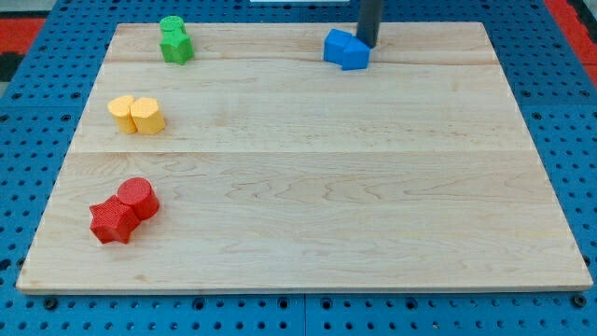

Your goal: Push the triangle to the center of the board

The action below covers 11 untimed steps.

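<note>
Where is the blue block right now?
The blue block sits near the board's top edge, right of centre, with my tip touching its upper right side; the green block lies far to its left.

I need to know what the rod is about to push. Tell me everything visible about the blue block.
The blue block is glossy, plastic-looking, with angled faces and a wedge-like shape; its exact outline is unclear. It lies flat near the top edge of the wooden board, right of centre. My tip is at its upper right side, apparently touching it.
</note>
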Available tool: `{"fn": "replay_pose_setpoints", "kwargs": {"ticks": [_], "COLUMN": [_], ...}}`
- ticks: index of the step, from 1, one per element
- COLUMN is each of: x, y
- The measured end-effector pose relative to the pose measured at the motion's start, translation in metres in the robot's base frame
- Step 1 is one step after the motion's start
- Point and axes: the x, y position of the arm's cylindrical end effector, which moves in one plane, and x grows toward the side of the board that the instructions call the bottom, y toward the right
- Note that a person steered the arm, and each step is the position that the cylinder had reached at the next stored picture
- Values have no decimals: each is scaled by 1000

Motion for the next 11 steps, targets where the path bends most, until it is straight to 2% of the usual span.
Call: {"fn": "replay_pose_setpoints", "kwargs": {"ticks": [1,4,7,8,10,11], "x": [1,88,123,150,152,152], "y": [-6,-19,-82,-75,-12,1]}}
